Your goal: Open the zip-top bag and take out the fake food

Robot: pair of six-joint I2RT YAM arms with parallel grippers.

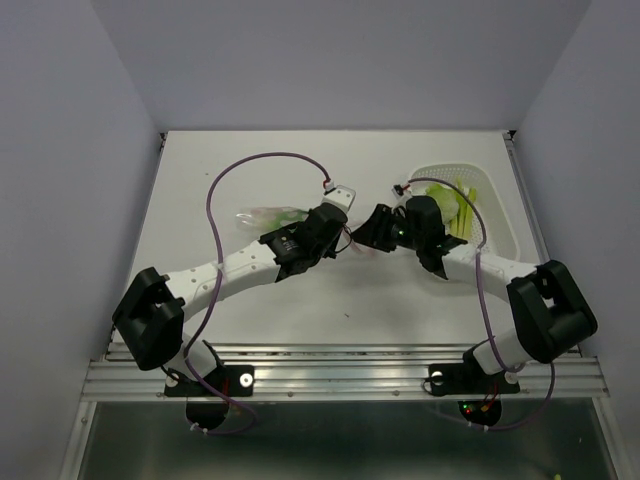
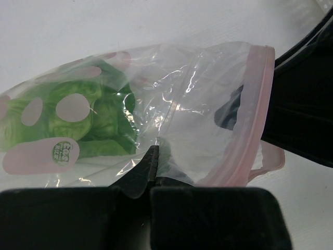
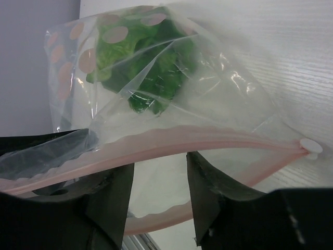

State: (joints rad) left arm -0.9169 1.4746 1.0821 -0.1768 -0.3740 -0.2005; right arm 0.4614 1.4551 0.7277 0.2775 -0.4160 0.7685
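Note:
The zip-top bag [image 2: 208,104] is clear with pink spots and a pink zipper strip [image 2: 255,114]; it is lifted between my two grippers. Green lettuce-like fake food [image 2: 88,114] sits in its closed end. My left gripper [image 2: 154,156] is shut on a fold of the bag's wall. In the right wrist view the bag [image 3: 208,94] has its mouth parted, food [image 3: 151,62] at the far end. My right gripper [image 3: 156,164] is open, its fingers between the two zipper strips. From above, the left gripper [image 1: 338,232] and right gripper [image 1: 368,232] nearly meet; the bag [image 1: 262,215] shows beside the left arm.
A white perforated basket [image 1: 500,225] stands at the back right of the table, holding yellow-green leafy pieces [image 1: 450,205]. The right arm's wrist hangs over its left rim. Purple cables loop above both arms. Walls close the table on three sides.

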